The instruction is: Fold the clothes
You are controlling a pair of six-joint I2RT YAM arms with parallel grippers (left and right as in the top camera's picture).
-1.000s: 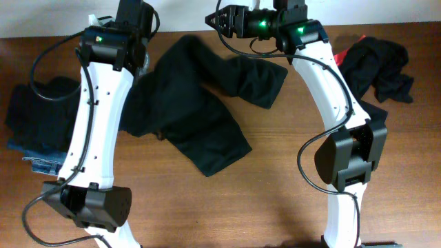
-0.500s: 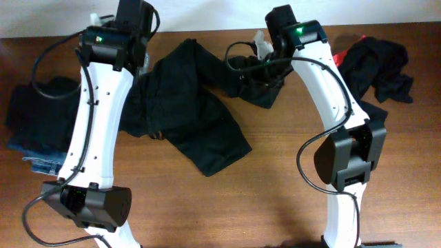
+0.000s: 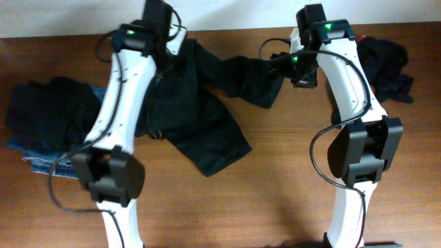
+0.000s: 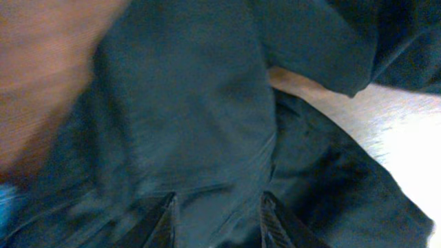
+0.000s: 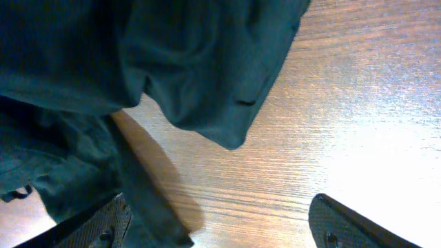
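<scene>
Right pincer (image 5: 224, 220) above black garment (image 3: 207, 131), wide open; left pincer (image 4: 220, 215): cannot tell.

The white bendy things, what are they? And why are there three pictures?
They are two robot arms, the left arm and the right arm, seen from a camera above the table. The other two pictures come from little cameras on their wrists. A big black garment lies spread in the middle, more dark clothes and jeans lie at one side, another black heap at the other. The left gripper seems to hover over the big garment. The right gripper is open, holding nothing.
</scene>
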